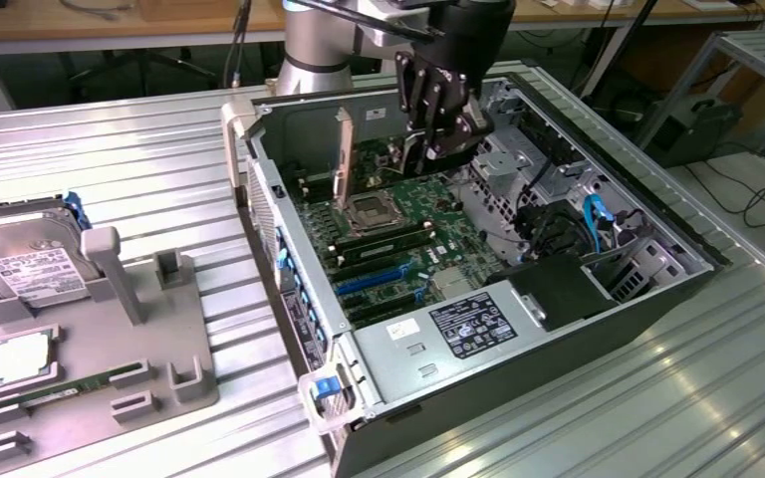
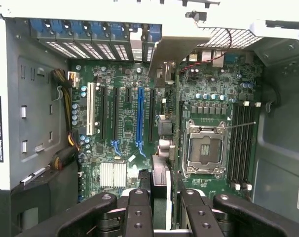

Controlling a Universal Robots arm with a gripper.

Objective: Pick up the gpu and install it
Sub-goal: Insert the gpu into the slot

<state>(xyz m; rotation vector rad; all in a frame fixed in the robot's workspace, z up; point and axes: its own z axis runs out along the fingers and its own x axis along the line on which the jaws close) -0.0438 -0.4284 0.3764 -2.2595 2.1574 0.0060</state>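
The ribbed metal worktop point(image 1: 117, 159) runs under everything, pale and grooved, its near edge cut off. On it lies the open computer case point(image 1: 648, 289), a dark steel box on its side with the panel off, so I look straight onto the green motherboard point(image 1: 422, 224). Its surface is crowded with small parts I cannot make out singly. In my wrist view the square silver CPU socket point(image 2: 205, 148) sits beside the black memory slots point(image 2: 241, 143), and the long blue slot point(image 2: 139, 118) runs among darker ones.

At the case's near end the grey power supply point(image 1: 469, 329) carries a black label whose print is too small to read. Toward the exterior view's left a grey moulded holder point(image 1: 104, 339) stands on the worktop, with a silver hard drive point(image 1: 31, 264) partly hidden behind its posts.

My fingers point(image 2: 159, 197) are black, bolted links, pinching the gpu point(image 1: 344, 159) by its upper edge. The card hangs edge-on above the motherboard, thin and flat, its pale bracket strip point(image 2: 176, 49) toward the case's rear wall. My fingers hide its top.
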